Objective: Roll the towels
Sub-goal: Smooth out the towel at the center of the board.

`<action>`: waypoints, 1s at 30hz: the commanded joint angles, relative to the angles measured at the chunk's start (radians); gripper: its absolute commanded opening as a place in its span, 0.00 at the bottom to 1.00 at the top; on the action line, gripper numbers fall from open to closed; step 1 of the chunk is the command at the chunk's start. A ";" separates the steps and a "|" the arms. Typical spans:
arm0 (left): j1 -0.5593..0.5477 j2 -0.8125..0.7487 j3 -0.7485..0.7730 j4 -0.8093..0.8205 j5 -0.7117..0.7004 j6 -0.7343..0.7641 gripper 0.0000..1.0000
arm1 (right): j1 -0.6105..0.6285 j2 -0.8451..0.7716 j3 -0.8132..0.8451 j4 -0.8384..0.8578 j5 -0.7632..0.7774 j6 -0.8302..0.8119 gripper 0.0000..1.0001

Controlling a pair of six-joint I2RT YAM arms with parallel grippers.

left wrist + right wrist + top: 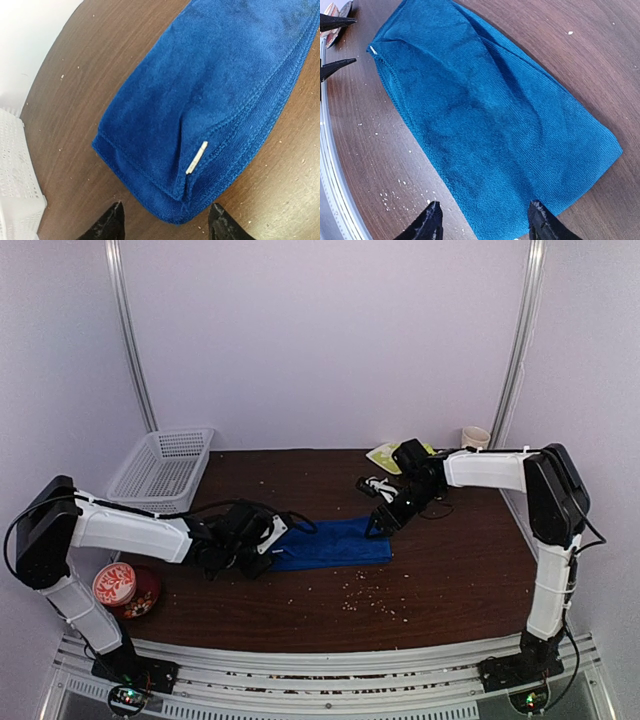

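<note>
The blue towel (pixel 332 543) lies folded into a flat band on the brown table, between the two arms. At its left end my left gripper (pixel 270 538) is open. In the left wrist view the black fingertips (pixel 111 224) stand either side of the towel's (pixel 210 95) folded corner, with its small white tag, and grip nothing. My right gripper (pixel 380 523) is open over the right end. Its view shows the towel (pixel 490 115) spread ahead, the edge lying between the fingertips (pixel 431 220). The yellow-green towel (pixel 384 454) lies at the back, partly behind the right arm.
A white mesh basket (pixel 160 468) sits at the back left and shows in the left wrist view (pixel 14 175). A red patterned bowl (pixel 126 588) is at the near left and a pale cup (pixel 476 436) at the back right. Crumbs (pixel 365 598) dot the table.
</note>
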 commanded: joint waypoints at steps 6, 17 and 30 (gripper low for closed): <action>-0.005 0.022 0.049 0.007 0.011 0.157 0.57 | -0.005 0.047 0.002 0.005 -0.010 0.015 0.58; -0.005 0.124 0.111 -0.030 0.007 0.221 0.54 | -0.010 0.078 0.006 0.000 -0.015 0.014 0.57; 0.000 0.172 0.127 -0.049 -0.045 0.238 0.38 | -0.019 0.108 0.032 -0.071 -0.025 -0.031 0.55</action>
